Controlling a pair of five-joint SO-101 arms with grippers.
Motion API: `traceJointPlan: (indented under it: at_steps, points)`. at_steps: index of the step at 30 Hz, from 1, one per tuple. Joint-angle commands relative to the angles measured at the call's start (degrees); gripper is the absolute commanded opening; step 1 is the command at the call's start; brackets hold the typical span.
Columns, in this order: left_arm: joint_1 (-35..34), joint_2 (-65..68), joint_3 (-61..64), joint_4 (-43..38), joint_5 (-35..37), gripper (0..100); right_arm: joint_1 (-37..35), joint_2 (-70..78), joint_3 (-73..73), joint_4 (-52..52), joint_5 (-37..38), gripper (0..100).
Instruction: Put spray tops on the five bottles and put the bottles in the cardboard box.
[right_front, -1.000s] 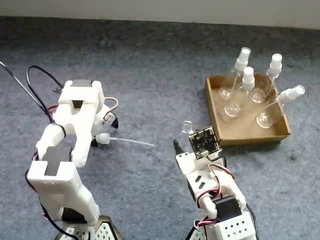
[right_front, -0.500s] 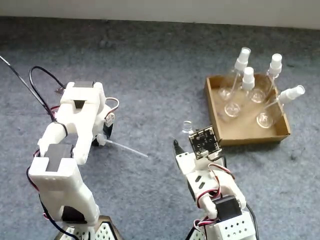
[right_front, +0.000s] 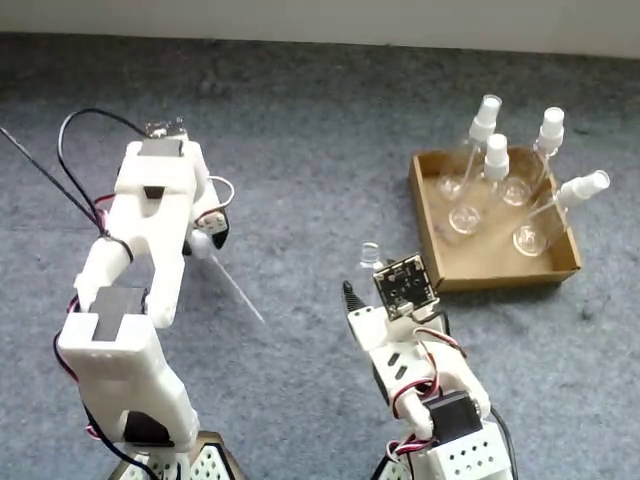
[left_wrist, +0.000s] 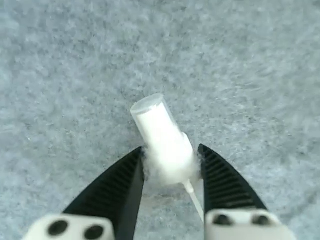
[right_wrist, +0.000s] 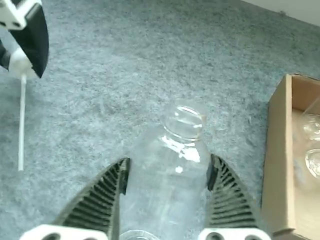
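**Spray top in the left gripper, uncapped bottle in the right**

From above, we see the left arm (right_front: 140, 260) stretched forward from the near left edge, its wrist bent down over the grey carpet (right_front: 300, 130). The left gripper (right_front: 205, 238) is closed on the white spray top (right_front: 200, 246). The top's thin dip tube (right_front: 240, 292) slants away from the fingers toward the near side and the right arm (right_front: 410, 360). That arm leans forward just short of the cardboard box (right_front: 500, 278). The right gripper (right_front: 372, 272) carries the bottle (right_front: 371, 252), whose open neck pokes out past the wrist toward the far side. Four capped bottles (right_front: 495, 160) stand or lean inside the box, well apart from both grippers.

In the left wrist view, the left gripper (left_wrist: 170, 150) presses both black fingers (left_wrist: 127, 180) against the sides of the spray top (left_wrist: 162, 132) — no gap shows between pad and plastic. The top's long axis runs along the fingers, with the capped end pointing away from the wrist and the dip tube (left_wrist: 196, 200) trailing back between them.

In the right wrist view, the right gripper (right_wrist: 169, 161) is spread about a bottle's width, clasping the clear bottle (right_wrist: 167, 172) on both sides. The bottle lies along the fingers, its mouth forward and uncovered. The cardboard box (right_wrist: 277, 150) sits just to one side. Farther off hangs the left gripper (right_wrist: 30, 30) with the spray top (right_wrist: 19, 62), its dip tube (right_wrist: 21, 125) pointing back toward this wrist.
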Motion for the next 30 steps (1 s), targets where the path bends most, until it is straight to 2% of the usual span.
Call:
traceJointPlan:
  at_steps: [1, 6, 9, 12, 22, 25, 27, 30]
  points:
    - [-0.3, -0.9, -12.4, 10.0, -1.6, 1, -2.2, -0.9, -0.5, -1.8, 0.1, 8.4]
    - [-0.3, -0.9, -27.3, 20.4, -1.6, 1, -2.5, -0.9, 2.9, -9.2, 0.1, 8.4]
    - [-0.3, -0.9, -33.4, 21.1, -1.6, 1, -2.4, -0.9, 7.4, -17.4, 0.1, 8.4]
    - [0.7, -1.0, -36.9, 21.2, -1.6, 1, -2.4, -0.9, 10.3, -21.0, 0.1, 8.4]
    - [8.8, -16.1, -37.8, 20.9, -1.8, 1, -2.6, -0.9, 11.1, -21.3, 0.2, 8.4]
    - [9.9, -21.0, -37.8, 20.9, -2.3, 1, -2.6, -0.9, 11.5, -21.3, 5.6, 8.4]
    - [10.1, -23.4, -37.8, 20.9, -6.2, 1, -2.6, -0.9, 11.6, -21.3, 9.6, 8.4]
    - [10.1, -26.7, -37.8, 20.9, -12.4, 1, -2.7, -0.9, 11.6, -21.3, 9.3, 8.4]
